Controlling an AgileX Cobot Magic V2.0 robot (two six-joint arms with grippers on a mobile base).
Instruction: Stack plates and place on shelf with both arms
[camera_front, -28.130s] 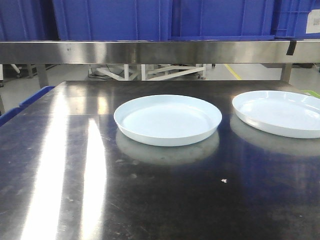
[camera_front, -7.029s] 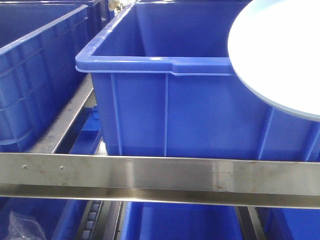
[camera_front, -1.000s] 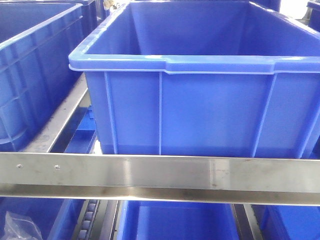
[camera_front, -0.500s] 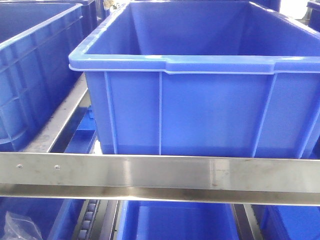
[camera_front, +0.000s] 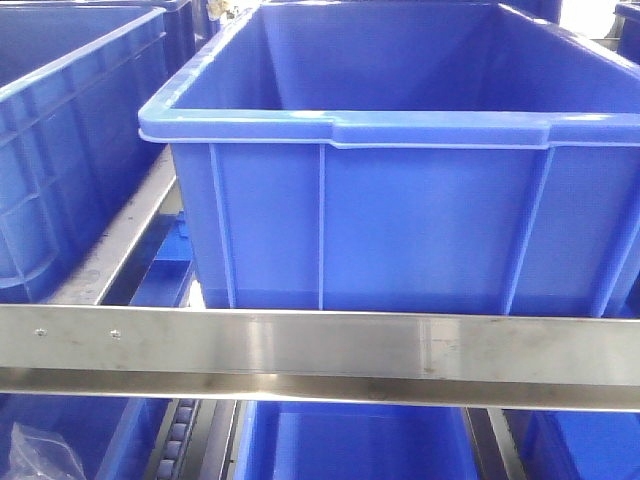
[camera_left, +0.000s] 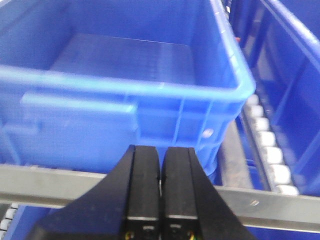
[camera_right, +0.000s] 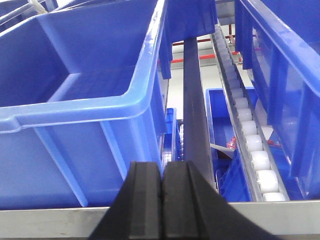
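No plates show in any view. In the left wrist view my left gripper (camera_left: 160, 150) is shut with nothing between its black fingers. It hangs just in front of the shelf's steel front rail (camera_left: 260, 205) and a blue bin (camera_left: 125, 85) whose visible floor is bare. My right gripper (camera_right: 162, 167) is also shut and empty. It sits at the rail (camera_right: 280, 217), beside the right corner of a blue bin (camera_right: 90, 100). Neither gripper appears in the front view, which shows the rail (camera_front: 320, 345) and a large blue bin (camera_front: 400, 200).
More blue bins stand on the shelf at the left (camera_front: 60, 160) and on the level below (camera_front: 350, 445). A white roller track (camera_right: 250, 145) and a dark steel divider (camera_right: 195, 110) run back on the right. A crumpled plastic bag (camera_front: 45, 450) lies at the lower left.
The pale plate seen at the front view's upper right 7 s ago is gone from view. Over the last second nothing has visibly moved.
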